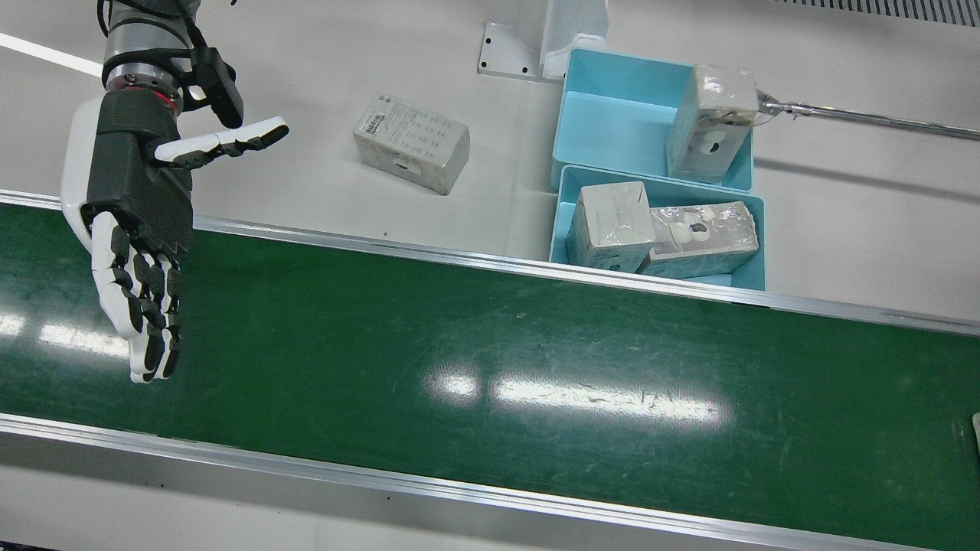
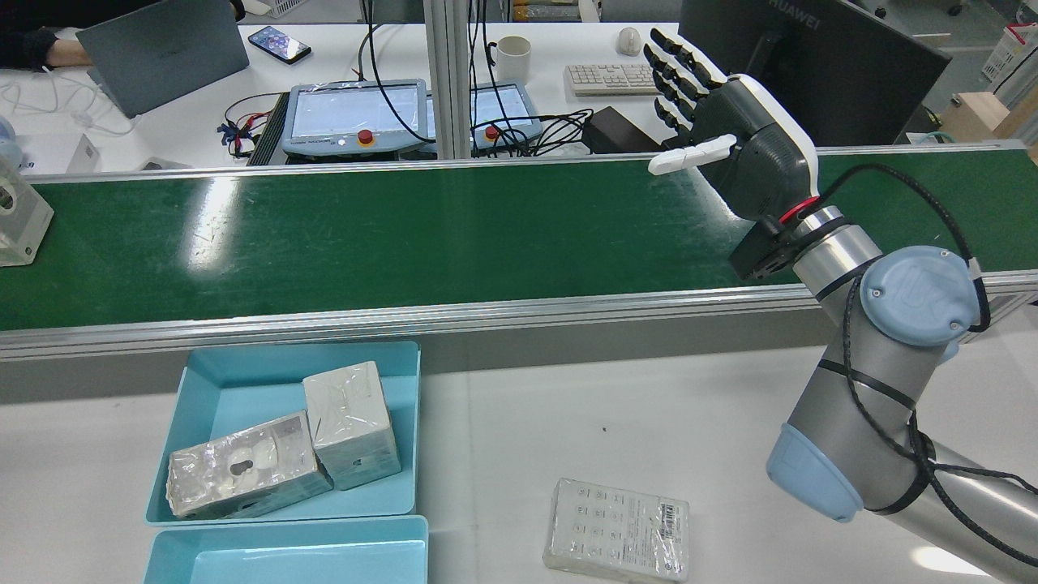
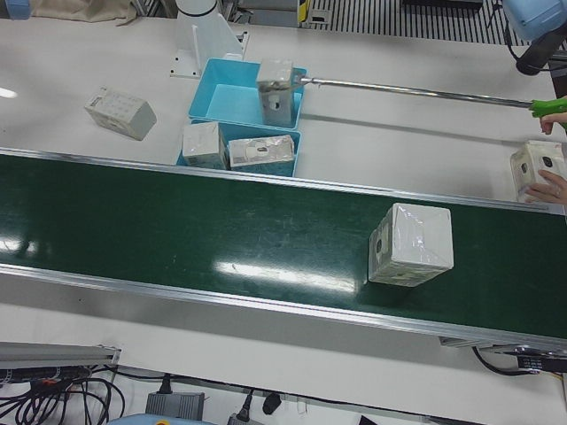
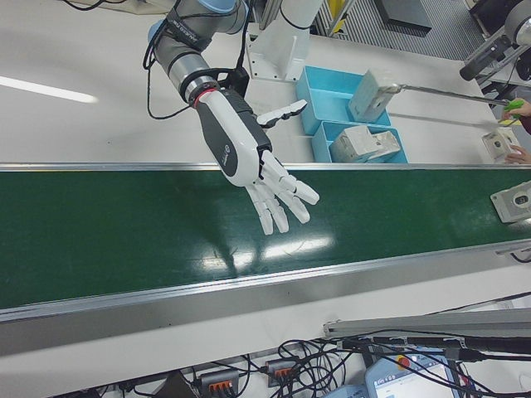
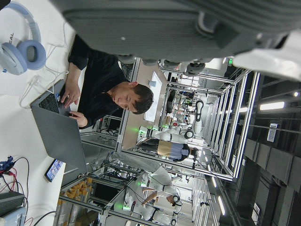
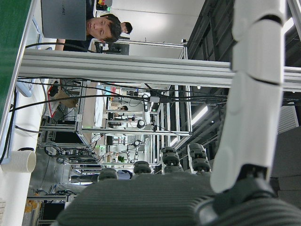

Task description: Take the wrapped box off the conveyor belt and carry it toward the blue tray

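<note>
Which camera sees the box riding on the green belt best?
The left-front view: the wrapped box sits whole on the conveyor belt. Rear and right-front views cut it at their edges; the front view shows a sliver.

Glossy green belt (image 1: 490, 360); film-wrapped box (image 3: 410, 244); plastic tray (image 1: 612, 115).

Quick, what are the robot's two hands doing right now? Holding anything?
Right hand: open, empty, fingers spread above the green conveyor belt.
Left hand: open, empty, raised well above the table.
</note>
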`<state>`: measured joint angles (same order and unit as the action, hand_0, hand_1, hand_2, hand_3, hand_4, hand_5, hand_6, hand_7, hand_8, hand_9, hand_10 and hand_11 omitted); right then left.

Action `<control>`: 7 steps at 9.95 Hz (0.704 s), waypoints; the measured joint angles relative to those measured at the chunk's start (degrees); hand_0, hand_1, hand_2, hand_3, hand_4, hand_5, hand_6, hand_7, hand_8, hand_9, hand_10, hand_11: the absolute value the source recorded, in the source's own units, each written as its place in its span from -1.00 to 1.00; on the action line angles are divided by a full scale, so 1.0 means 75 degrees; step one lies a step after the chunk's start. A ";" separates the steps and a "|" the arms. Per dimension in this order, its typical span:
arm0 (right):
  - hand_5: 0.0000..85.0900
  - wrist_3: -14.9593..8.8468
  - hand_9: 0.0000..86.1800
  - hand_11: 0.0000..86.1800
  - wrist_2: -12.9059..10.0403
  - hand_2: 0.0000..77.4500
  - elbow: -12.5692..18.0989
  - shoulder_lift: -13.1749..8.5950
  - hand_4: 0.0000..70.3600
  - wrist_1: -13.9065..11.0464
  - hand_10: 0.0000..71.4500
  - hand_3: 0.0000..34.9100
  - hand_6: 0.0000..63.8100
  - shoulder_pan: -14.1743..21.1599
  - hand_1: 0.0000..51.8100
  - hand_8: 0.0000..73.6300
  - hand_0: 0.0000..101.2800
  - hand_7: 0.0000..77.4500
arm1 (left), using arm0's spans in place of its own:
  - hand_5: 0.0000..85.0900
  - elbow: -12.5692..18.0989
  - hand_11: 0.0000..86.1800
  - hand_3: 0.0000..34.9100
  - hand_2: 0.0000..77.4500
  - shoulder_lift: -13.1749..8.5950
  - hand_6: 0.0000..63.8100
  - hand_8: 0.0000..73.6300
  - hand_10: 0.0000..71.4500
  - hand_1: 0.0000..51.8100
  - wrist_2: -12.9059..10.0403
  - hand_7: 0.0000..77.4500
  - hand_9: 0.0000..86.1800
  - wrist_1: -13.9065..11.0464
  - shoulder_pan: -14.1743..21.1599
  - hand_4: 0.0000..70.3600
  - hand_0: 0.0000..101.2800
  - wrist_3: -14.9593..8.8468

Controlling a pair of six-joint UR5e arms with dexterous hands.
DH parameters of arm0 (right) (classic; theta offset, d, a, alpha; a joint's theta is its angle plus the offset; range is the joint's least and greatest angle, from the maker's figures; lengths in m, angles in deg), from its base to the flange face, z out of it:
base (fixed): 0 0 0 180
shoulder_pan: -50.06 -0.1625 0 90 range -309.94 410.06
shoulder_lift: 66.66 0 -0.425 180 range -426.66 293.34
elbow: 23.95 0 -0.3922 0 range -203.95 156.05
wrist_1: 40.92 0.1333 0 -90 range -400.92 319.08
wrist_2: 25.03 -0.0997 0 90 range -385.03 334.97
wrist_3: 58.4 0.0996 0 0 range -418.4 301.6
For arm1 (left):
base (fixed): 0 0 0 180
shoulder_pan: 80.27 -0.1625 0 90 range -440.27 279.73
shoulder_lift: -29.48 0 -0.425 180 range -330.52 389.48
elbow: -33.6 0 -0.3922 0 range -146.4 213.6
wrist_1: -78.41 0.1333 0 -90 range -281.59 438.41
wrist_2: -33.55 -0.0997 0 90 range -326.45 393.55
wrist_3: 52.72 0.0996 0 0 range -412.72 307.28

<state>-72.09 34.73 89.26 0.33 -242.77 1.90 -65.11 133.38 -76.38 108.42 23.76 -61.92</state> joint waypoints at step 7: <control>-0.71 0.0038 -0.97 -0.96 0.0001 -0.72 0.0125 0.0125 -1.00 0.0004 -1.00 -0.20 -1.00 -0.0002 -0.56 -1.00 -0.12 -0.99 | -0.97 0.0000 -1.00 -1.00 -0.99 0.0000 -1.00 -1.00 -1.00 -1.00 0.0000 -1.00 -1.00 0.0000 0.0000 -1.00 -1.00 0.0000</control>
<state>-71.80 34.74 90.20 1.27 -242.74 1.88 -65.11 133.37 -76.38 108.42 23.76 -61.93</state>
